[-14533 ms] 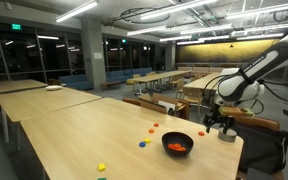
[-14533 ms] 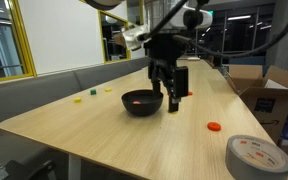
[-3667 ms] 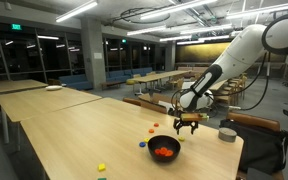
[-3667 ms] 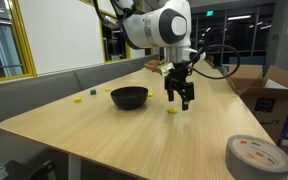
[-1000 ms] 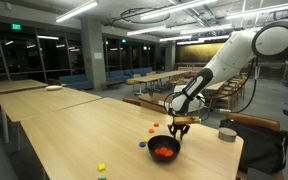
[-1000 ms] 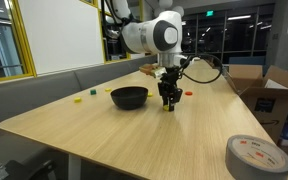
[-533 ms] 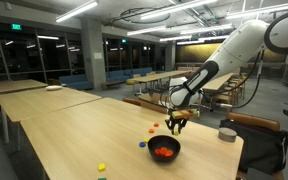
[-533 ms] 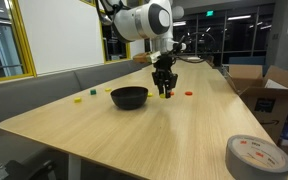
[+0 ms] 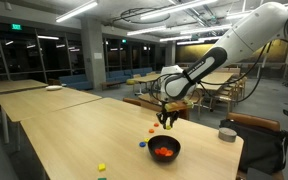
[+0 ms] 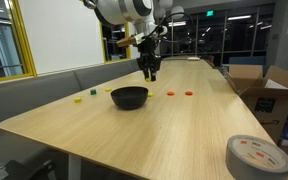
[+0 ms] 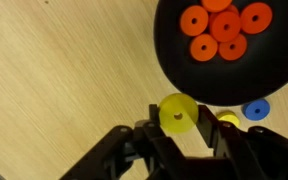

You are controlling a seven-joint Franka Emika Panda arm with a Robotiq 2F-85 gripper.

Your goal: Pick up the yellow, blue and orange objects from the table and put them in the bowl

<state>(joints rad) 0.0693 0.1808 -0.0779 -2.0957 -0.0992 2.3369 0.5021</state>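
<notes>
Item: yellow disc [image 11: 177, 113], small, flat, round, plain-coloured. Location: pinched in the hand [image 11: 181, 128], raised above the tabletop [image 10: 134, 135] and just short of the rim of the bowl [image 11: 169, 60], to judge from the wrist view. Hand: clenched on the disc, one dark finger to either side of it. In an exterior view the hand [image 10: 150, 68] hangs over the bowl's far side. Bowl contents: six orange discs [image 11: 216, 24], lying flat and close together. On the tabletop, wrist view: a second yellow piece [image 11: 227, 120] just beside the bowl and a blue disc [image 11: 255, 109] next to it. An exterior view shows two loose orange pieces [image 10: 170, 93] beyond the bowl. Handling, by judgement: very light, stiff, probably smooth plastic, not fragile. Such a thin edge gives little to grip, so it is best taken across the rim with the fingers squarely opposed, or it may slip or tip out. Markings: none on discs or bowl. Any print on the tape roll [image 10: 256, 155] or the box [image 10: 274, 90] is too small to read.
</notes>
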